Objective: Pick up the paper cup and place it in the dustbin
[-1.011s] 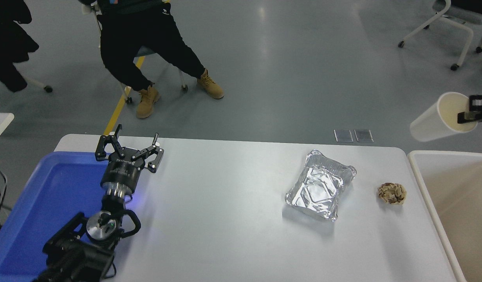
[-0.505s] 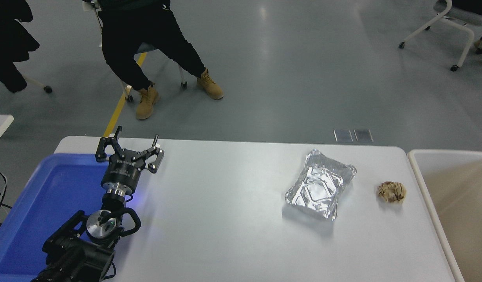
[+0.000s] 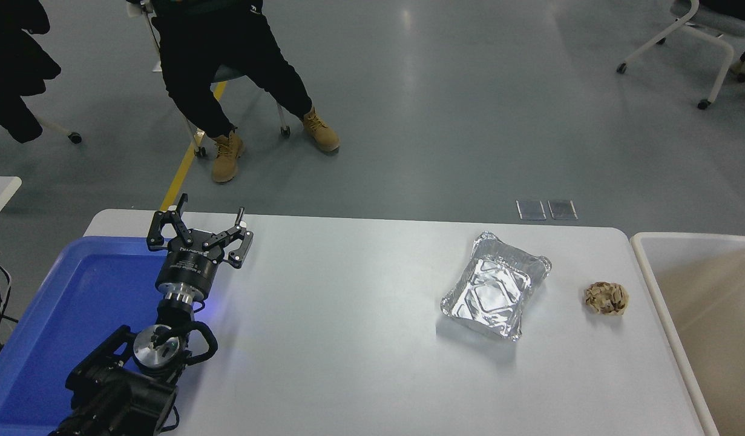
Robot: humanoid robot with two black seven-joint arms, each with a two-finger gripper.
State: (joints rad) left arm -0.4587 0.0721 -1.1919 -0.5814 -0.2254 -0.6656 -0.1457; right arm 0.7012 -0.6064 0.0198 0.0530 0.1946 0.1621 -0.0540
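One beige dustbin (image 3: 644,266) at the right edge, just beside the white table (image 3: 360,363), only its thick pale rim and part of its cream inside in view. No sight of the paper cup anywhere on the table or in the visible part of the bin; cannot tell where it lies. Nearest the bin, on the table's right part: a crumpled brown paper ball (image 3: 606,298), apart from the rim. Just left of that, not touching it: a silver foil tray (image 3: 497,285), skewed to the table's edges, open side up. Well apart, at the far left: a blue tray (image 3: 75,303) overlapping the table's left end. Over its right edge, the left arm reaching in from the lower left corner, with the left gripper (image 3: 201,231) near the table's far edge, fingers spread wide and holding nothing. Right arm and right gripper out of sight altogether. Beyond the table, on the grey floor: a person (image 3: 227,66) seated in dark trousers and tan boots, and part of a white wheeled chair (image 3: 705,42) at top right.
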